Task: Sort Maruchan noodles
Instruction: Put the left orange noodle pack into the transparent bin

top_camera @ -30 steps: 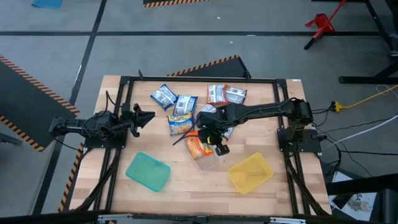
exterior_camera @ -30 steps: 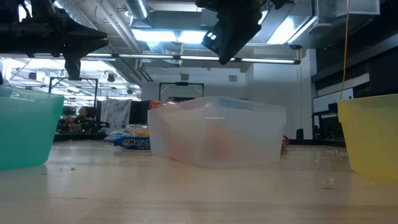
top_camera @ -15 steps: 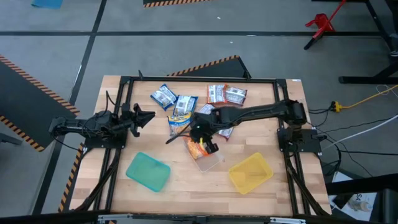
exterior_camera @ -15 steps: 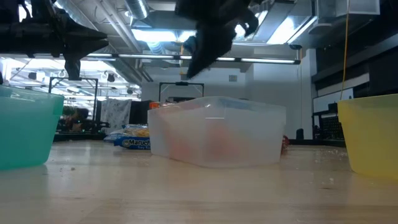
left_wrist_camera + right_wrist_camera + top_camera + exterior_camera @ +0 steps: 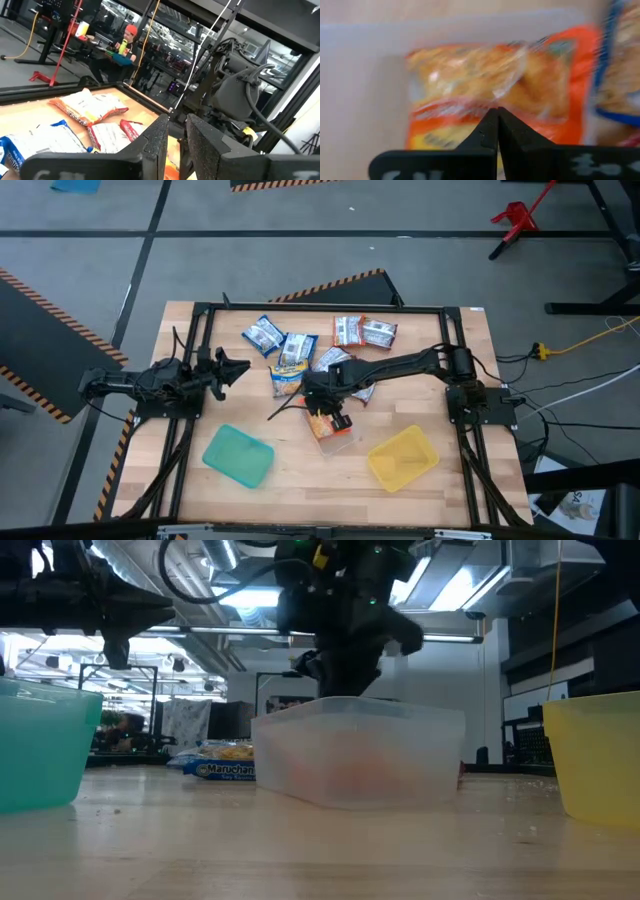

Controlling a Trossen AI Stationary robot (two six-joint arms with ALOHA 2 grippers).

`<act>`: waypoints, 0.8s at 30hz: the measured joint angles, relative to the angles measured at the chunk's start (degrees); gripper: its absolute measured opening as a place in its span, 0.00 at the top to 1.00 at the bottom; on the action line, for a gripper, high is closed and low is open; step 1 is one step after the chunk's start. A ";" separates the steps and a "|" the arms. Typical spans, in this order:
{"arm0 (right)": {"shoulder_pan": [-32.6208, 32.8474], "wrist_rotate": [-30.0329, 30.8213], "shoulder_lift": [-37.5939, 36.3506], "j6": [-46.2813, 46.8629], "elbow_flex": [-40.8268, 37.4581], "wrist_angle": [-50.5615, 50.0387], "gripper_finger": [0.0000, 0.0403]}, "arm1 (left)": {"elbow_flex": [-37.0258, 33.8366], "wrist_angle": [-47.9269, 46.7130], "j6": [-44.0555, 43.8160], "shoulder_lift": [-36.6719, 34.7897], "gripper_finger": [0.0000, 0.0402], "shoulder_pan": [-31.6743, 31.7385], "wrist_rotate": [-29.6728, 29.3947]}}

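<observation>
Several Maruchan noodle packets lie flat on the table's far half: blue-white ones [image 5: 263, 335] [image 5: 297, 348], red-silver ones [image 5: 348, 330] [image 5: 380, 332] and a blue-edged one [image 5: 288, 378]. An orange packet [image 5: 485, 85] lies in the clear tray [image 5: 345, 442] at mid table. My right gripper [image 5: 497, 111] is shut with nothing between its fingers. It points steeply down right over that orange packet [image 5: 322, 425], at the tray's rim [image 5: 360, 705]. My left gripper [image 5: 243, 367] waits at the table's left, open by a narrow gap [image 5: 176, 135]. My right gripper's shut fingertips [image 5: 490, 125] point down at the middle of the orange packet in the clear tray. Whether they touch the packet or the tray, I cannot tell.
A teal tray [image 5: 238, 455] stands near the front left and a yellow tray [image 5: 403, 457] near the front right. The blue-edged packet [image 5: 225, 768] lies just left of the clear tray. A black frame [image 5: 320, 308] rims the table.
My right gripper has come down and toward the table's left, from above the clear tray's right part to its rim over the orange packet, fingers still shut. The clear tray's left end has shifted a little toward the right.
</observation>
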 joint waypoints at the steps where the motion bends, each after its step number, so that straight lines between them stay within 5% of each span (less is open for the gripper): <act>1: 0.00 -1.42 -0.10 -0.15 0.00 -0.75 1.00 | 0.00 -0.06 0.01 0.01 0.83 0.00 -0.07; 7: 0.07 -5.15 -0.13 -0.51 0.02 -1.44 1.00 | 0.00 -0.06 0.32 0.02 0.83 0.01 -1.38; 14: -0.15 4.36 -1.00 0.75 0.14 4.46 1.00 | 0.00 -0.09 0.34 0.02 0.83 0.01 -2.19; 24: 0.42 -0.47 2.49 1.32 0.07 2.82 1.00 | 0.00 -0.18 0.25 0.04 0.83 0.01 -2.98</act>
